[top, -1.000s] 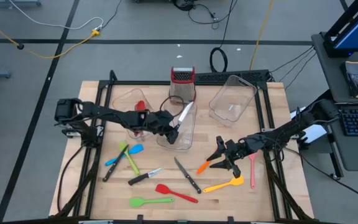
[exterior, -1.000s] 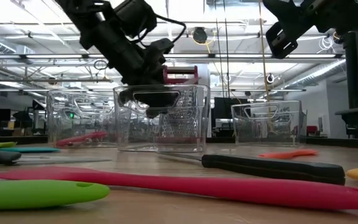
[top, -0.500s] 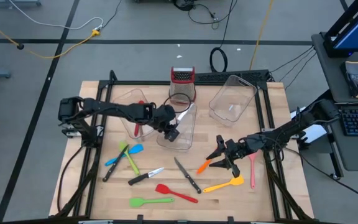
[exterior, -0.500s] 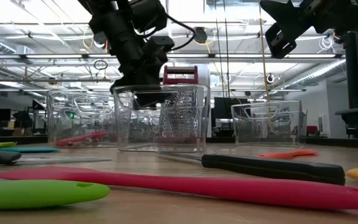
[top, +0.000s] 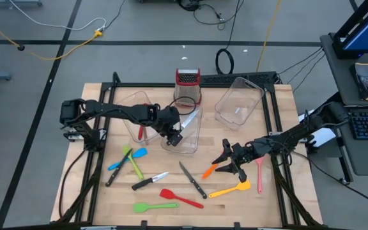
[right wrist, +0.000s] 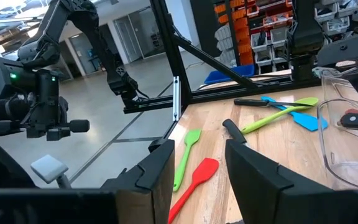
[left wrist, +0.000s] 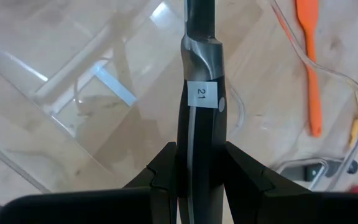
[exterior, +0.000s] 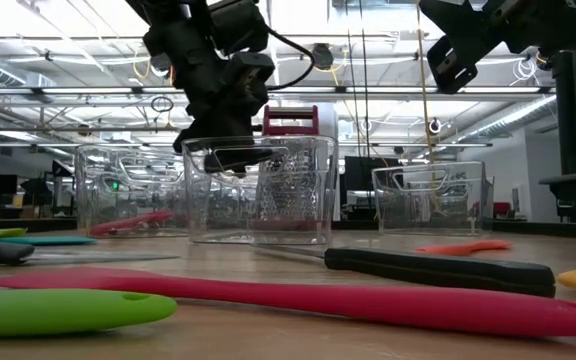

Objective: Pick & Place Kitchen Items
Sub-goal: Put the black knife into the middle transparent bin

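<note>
While the right gripper [top: 225,160] waits with fingers parted and empty at four o'clock, the left gripper [left wrist: 196,171] clamps the stiff, slick black-handled steel knife [left wrist: 199,93] by its handle over the central clear plastic tub [top: 187,137], blade forward, safest gripped there.

I see a wooden table [top: 94,204] carrying three clear tubs [top: 238,102] and a grater [top: 187,86] at the far side. Nearer lie loose utensils: a green spatula [top: 153,206], red spatula [top: 181,198], yellow spatula [top: 230,189], three black-handled knives [top: 192,180] and a pink spoon [top: 259,174] at right.
</note>
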Motion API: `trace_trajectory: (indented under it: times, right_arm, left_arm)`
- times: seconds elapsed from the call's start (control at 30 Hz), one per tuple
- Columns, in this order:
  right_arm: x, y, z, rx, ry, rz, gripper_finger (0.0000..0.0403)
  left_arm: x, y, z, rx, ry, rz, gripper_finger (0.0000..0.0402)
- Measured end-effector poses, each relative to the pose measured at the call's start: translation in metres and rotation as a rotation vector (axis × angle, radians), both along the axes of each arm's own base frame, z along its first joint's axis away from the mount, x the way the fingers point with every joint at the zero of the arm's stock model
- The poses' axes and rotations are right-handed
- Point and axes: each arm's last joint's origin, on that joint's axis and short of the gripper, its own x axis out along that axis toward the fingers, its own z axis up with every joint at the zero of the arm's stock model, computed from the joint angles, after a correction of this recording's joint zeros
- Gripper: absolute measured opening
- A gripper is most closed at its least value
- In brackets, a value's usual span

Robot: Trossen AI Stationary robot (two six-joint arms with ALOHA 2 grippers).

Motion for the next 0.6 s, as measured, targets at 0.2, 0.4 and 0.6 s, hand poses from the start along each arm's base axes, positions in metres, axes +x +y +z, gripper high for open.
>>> trace_trajectory:
  times: [0.2, 0.4, 0.6]
  right_arm:
    - [0.0, 0.0, 0.0, 0.0, 0.0, 0.0, 0.0134]
    - [0.0, 0.0, 0.0, 0.0, 0.0, -0.001, 0.0134]
    - [0.0, 0.0, 0.0, -0.001, 0.002, -0.004, 0.0134]
  left_arm:
    - [0.0, 0.0, -0.006, -0.012, 0.033, -0.003, 0.0083]
    - [0.01, 0.0, -0.028, -0.051, 0.073, -0.032, 0.0082]
    - [0.014, 0.003, -0.037, -0.059, 0.082, -0.029, 0.0082]
